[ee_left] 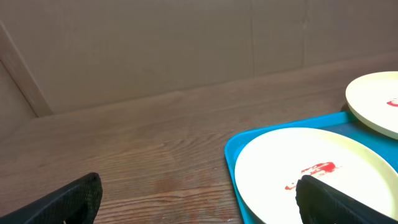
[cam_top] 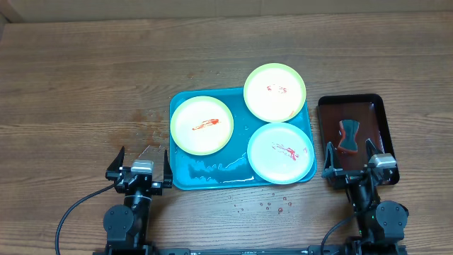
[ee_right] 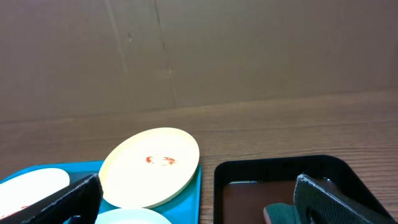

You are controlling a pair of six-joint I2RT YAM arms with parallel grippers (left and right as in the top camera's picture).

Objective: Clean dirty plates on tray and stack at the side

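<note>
The turquoise tray (cam_top: 191, 172) lies mid-table and holds three sauce-smeared plates. One yellow plate (cam_top: 202, 125) sits at its left, also in the left wrist view (ee_left: 292, 163). A second yellow plate (cam_top: 274, 92) overhangs the tray's back right rim and shows in the right wrist view (ee_right: 149, 167). The white, blue-rimmed plate (cam_top: 280, 153) sits at the front right. My left gripper (cam_top: 141, 167) is open and empty over the table, left of the tray (ee_left: 231, 155). My right gripper (cam_top: 352, 164) is open and empty at the near end of the dark tray.
A small dark brown-black tray (cam_top: 376, 113) stands right of the turquoise one, holding liquid and a red-and-green sponge (cam_top: 349, 136). Red drops (cam_top: 272, 205) spot the wood in front of the turquoise tray. Water pools at its front. A cardboard wall stands behind the table.
</note>
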